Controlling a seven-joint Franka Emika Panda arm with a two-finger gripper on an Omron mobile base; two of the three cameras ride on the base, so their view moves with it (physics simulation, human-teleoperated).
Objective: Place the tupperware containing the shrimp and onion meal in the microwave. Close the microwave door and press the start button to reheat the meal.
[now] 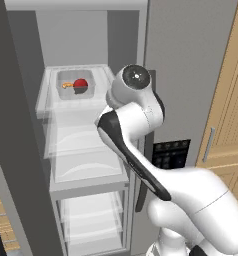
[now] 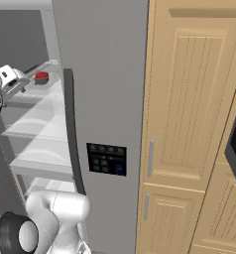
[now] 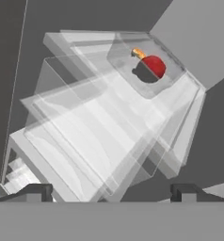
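The tupperware (image 1: 75, 85) sits on the top clear shelf (image 1: 71, 107) of the open fridge (image 2: 97, 74), toward the back, with the shrimp and onion meal (image 1: 77, 85) inside it – the red ball and the orange curl lie side by side on the tub's floor. It is stored there cold, so the arm has to reach into the fridge cavity to fetch it. The pincer (image 3: 111, 190) has its fingertips spread wide and nothing between them (the hand view shows both dark tips well apart at the bottom), because it must straddle the tub's walls or rim before closing. It hangs well apart from the tub, looking down along the stacked shelves toward it. The long dark fridge handle (image 2: 73, 134) stands just beside the arm's path – the reach likely calls for going in over the shelf's front edge
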